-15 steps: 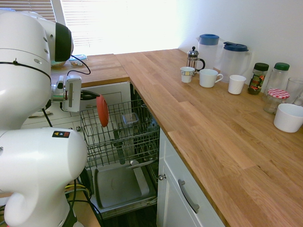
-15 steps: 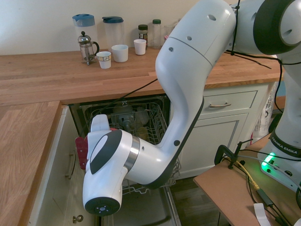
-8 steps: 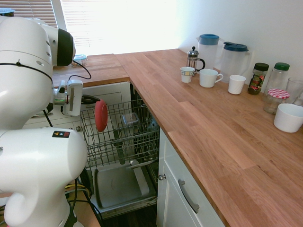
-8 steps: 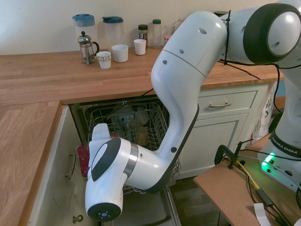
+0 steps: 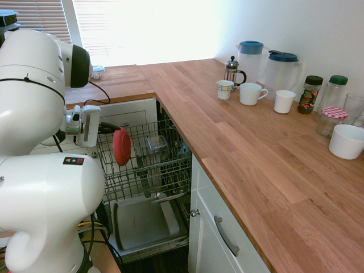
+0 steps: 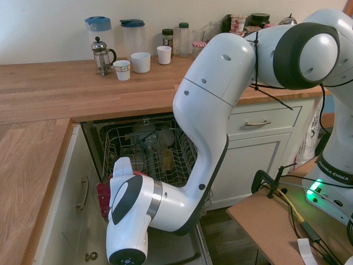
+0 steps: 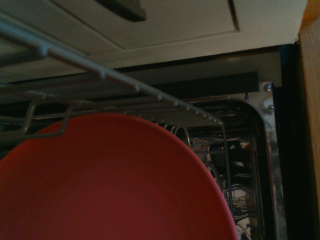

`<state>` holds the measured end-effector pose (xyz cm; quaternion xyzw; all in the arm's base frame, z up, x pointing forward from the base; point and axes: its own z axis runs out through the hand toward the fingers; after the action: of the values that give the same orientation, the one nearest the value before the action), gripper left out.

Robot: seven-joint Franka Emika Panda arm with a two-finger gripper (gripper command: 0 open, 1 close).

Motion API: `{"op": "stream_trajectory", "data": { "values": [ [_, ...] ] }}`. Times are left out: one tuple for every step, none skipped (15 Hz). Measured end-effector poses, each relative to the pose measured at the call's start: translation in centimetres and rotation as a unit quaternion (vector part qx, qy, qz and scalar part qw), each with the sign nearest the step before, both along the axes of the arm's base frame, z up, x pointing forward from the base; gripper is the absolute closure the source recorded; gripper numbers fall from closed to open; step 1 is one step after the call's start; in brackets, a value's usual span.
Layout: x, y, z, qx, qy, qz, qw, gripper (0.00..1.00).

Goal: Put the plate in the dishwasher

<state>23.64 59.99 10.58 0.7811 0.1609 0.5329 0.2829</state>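
The white arm's two-finger gripper is pinched shut on the small round coral-red plastic plate, holding it on edge, upright, at the near left side of the pulled-out grey wire rack of the built-in under-counter dishwasher; the plate's lower part sits at the level of the rack's top wires, though whether it touches them cannot be told; in the wrist view the plate fills the lower half, with a rack wire crossing its upper edge and the dark machine cavity beyond; in the second exterior view only a red sliver of the plate shows behind the wrist; the grey metal inner door lies open below the rack; on the wooden countertop, far right, stand a glass cafetière, two clear jugs with blue lids and three white cups, well apart from the dishwasher.
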Motion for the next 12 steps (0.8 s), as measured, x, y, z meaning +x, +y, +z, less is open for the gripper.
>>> {"op": "stream_trajectory", "data": {
  "values": [
    [0.02, 0.10, 0.08, 0.001, 0.000, 0.000, 1.000, 1.00],
    [0.03, 0.18, 0.12, 0.002, 0.001, 0.000, 1.000, 0.00],
    [0.06, 0.23, 0.14, 0.003, 0.001, 0.000, 1.000, 0.00],
    [0.06, 0.23, 0.14, 0.004, 0.001, 0.000, 1.000, 0.00],
    [0.05, 0.22, 0.13, 0.005, 0.000, -0.001, 1.000, 0.00],
    [0.04, 0.21, 0.13, 0.007, 0.000, -0.002, 1.000, 0.00],
    [0.02, 0.21, 0.13, 0.010, 0.000, -0.004, 1.000, 0.00],
    [-0.02, 0.22, 0.13, 0.012, -0.001, -0.004, 1.000, 0.00],
    [-0.12, 0.27, 0.13, 0.013, -0.001, -0.004, 1.000, 0.00],
    [-0.29, 0.32, 0.11, 0.014, 0.000, -0.003, 1.000, 0.00],
    [-0.45, 0.34, 0.05, 0.015, 0.003, -0.004, 1.000, 0.00],
    [-0.54, 0.33, 0.02, 0.016, 0.004, -0.006, 1.000, 0.00]
  ]
}}
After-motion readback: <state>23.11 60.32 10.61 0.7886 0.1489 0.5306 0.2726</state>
